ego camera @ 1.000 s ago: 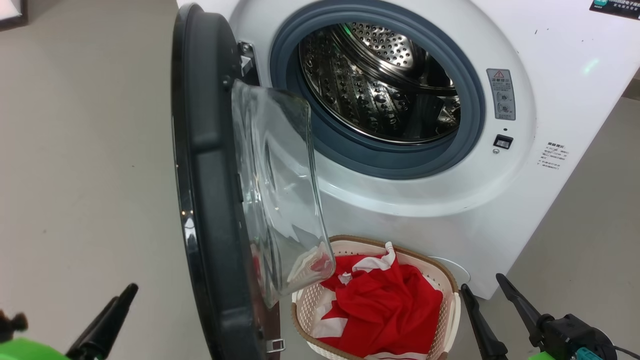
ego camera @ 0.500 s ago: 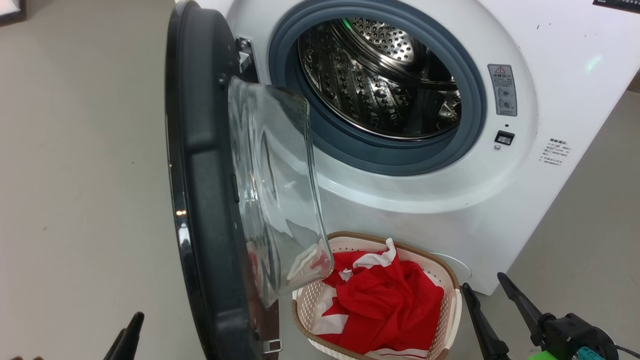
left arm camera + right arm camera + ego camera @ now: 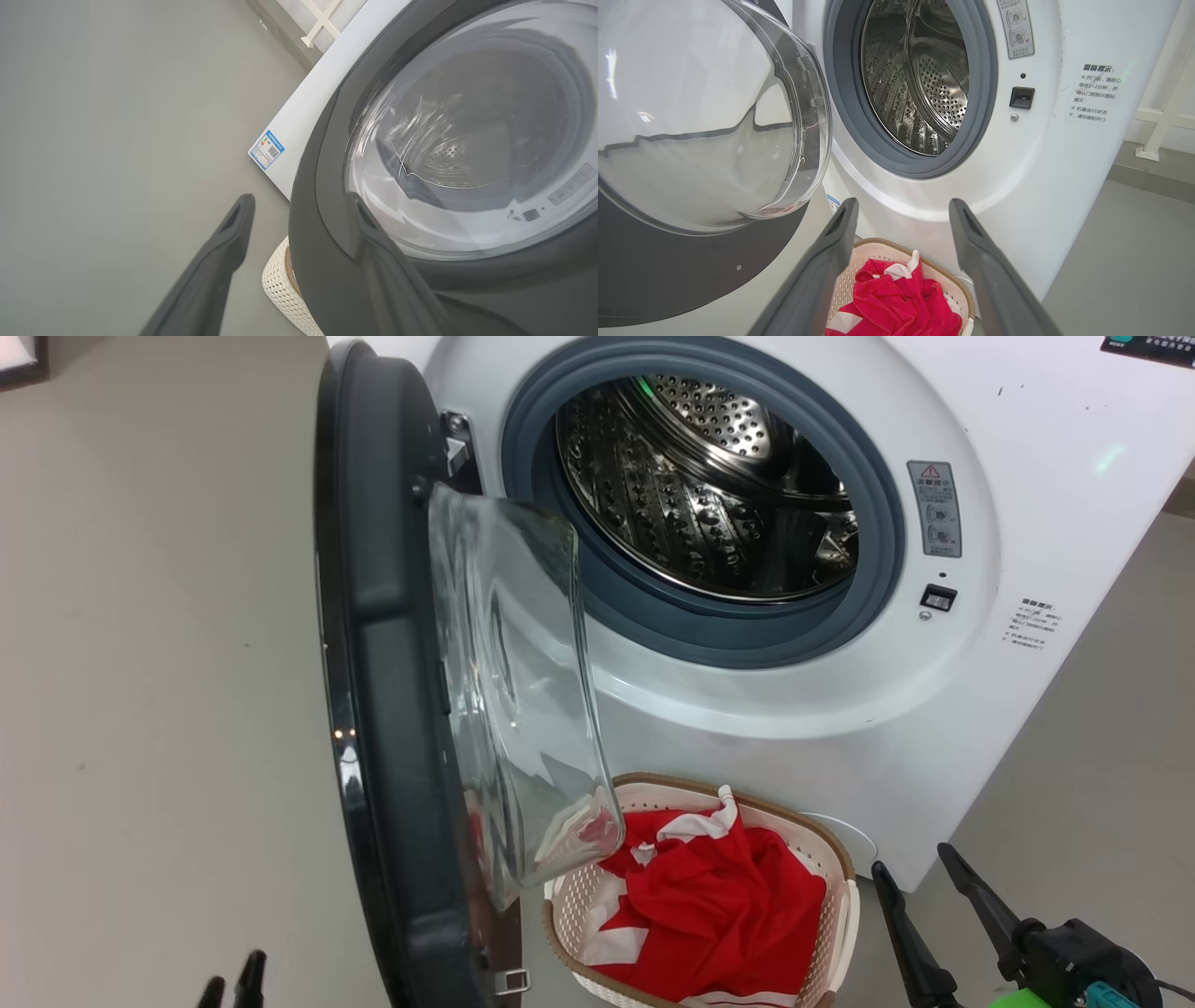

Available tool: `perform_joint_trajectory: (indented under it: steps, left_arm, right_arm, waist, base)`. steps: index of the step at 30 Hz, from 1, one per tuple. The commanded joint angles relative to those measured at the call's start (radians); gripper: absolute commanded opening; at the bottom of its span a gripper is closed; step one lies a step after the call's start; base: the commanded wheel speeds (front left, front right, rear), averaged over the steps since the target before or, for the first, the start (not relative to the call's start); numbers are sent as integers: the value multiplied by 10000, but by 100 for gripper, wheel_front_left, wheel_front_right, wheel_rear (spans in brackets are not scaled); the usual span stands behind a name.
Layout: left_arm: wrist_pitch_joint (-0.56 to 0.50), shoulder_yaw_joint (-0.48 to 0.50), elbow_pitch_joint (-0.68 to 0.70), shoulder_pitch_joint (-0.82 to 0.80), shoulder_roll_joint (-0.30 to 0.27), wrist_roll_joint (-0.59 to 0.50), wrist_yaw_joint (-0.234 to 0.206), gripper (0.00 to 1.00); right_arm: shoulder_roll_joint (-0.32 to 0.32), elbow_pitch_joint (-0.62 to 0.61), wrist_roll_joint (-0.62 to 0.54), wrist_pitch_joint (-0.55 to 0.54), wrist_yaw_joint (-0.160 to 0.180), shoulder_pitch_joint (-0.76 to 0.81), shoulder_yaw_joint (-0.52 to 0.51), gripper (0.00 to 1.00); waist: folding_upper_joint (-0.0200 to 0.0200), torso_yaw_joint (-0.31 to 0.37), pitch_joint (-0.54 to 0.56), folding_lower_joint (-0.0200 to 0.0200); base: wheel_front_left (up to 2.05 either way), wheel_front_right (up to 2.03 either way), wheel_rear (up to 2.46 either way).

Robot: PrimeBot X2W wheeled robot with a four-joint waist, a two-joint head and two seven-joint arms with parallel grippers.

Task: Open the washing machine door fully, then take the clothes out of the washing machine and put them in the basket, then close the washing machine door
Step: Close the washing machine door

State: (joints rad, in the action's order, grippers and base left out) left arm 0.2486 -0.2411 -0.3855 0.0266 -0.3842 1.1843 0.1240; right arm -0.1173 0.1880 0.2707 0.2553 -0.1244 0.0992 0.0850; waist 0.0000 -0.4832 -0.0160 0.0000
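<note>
The washing machine point(image 3: 775, 709) stands with its steel drum point(image 3: 709, 485) bare inside. The washing machine door point(image 3: 373, 663) hangs open, edge-on to me, its glass bowl point(image 3: 513, 691) bulging toward the machine. Below the opening sits the basket point(image 3: 834, 859), holding the red and white clothes point(image 3: 719, 915). My left gripper point(image 3: 233, 985) is open at the lower left, outside the door. In the left wrist view the left gripper point(image 3: 302, 203) straddles the black edge of the door point(image 3: 467, 140); I cannot tell whether they touch. My right gripper point(image 3: 911, 861) is open and empty, right of the basket, and in the right wrist view it point(image 3: 903, 203) points over the clothes point(image 3: 892, 303).
Grey floor surrounds the machine. A blue label point(image 3: 266, 150) is stuck low on the machine's side. A white frame point(image 3: 1157, 121) stands against the wall to the right of the machine. A latch slot point(image 3: 938, 598) sits right of the drum opening.
My left gripper has sunk toward the bottom edge of the head view, with just its tips left showing. The right gripper, door, basket and clothes have stayed put.
</note>
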Motion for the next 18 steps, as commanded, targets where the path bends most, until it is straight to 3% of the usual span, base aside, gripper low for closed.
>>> perform_joint_trajectory:
  steps: [1, 9, 18]
  left_arm:
    - [123, 591, 151, -319, -142, -272, 67, 100]
    - [129, 2480, 532, 48, 1173, -3560, 67, 100]
    - [130, 4156, 1653, 568, 2518, -8423, 67, 100]
  right_arm:
    - [-81, -218, -16, 65, -63, -225, 221, 100]
    - [-36, -206, -1, 65, -63, -162, 230, 100]
    - [27, -230, -9, 65, -63, -77, 183, 100]
  waist:
    - [0, -5, 23, 0]
    - [0, 19, 182, 0]
    - [0, 58, 266, 0]
  base:
    - [0, 0, 0]
    - [0, 0, 0]
    - [0, 0, 0]
